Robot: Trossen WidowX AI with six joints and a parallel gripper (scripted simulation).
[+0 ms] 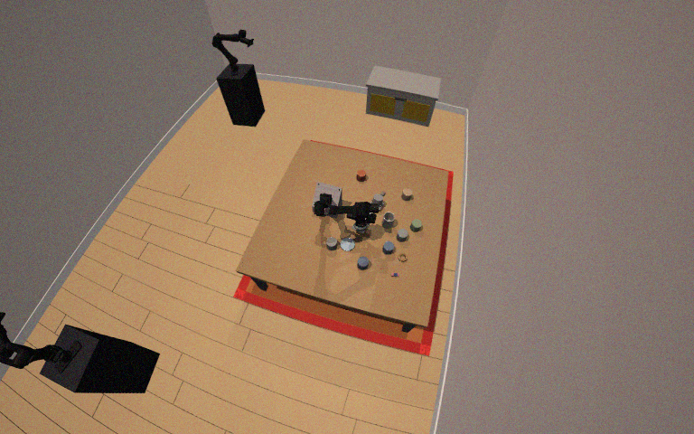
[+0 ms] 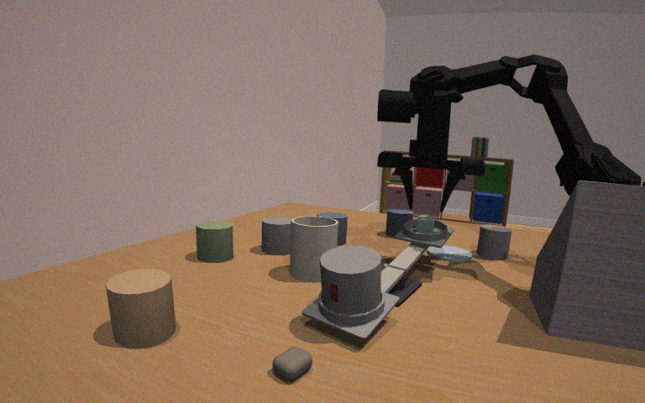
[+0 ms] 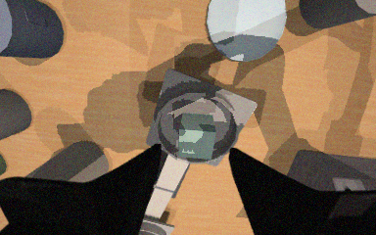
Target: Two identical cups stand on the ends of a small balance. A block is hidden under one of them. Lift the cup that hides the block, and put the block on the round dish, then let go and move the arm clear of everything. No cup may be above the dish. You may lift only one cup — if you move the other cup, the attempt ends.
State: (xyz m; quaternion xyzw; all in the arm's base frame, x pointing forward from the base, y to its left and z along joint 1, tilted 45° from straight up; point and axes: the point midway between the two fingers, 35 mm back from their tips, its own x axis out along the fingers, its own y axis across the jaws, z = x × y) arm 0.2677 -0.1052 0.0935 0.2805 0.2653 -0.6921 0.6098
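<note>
The balance (image 2: 400, 269) (image 3: 170, 182) bears a grey cup (image 2: 350, 282) (image 1: 377, 199) with a red mark on its near end in the exterior view. A greenish block (image 2: 425, 224) (image 3: 198, 143) sits uncovered inside the ring on the far end. My gripper (image 2: 427, 209) (image 3: 195, 151) is open, pointing down above the block, with nothing held. The pale round dish (image 2: 449, 254) (image 1: 347, 245) (image 3: 247, 20) lies beside that far end, with nothing on it. A grey cup (image 2: 495, 243) (image 1: 332, 244) (image 3: 329, 14) stands on the table beside the dish, not above it.
A tall open container (image 2: 304, 253) (image 1: 389, 220) stands beside the balance. A green cylinder (image 2: 214, 242) (image 1: 417, 225), a tan cylinder (image 2: 141, 308) (image 1: 407, 194) and a blue cylinder (image 2: 399, 224) (image 1: 362, 262) stand around. A pebble (image 2: 292, 363) lies near the balance's near end.
</note>
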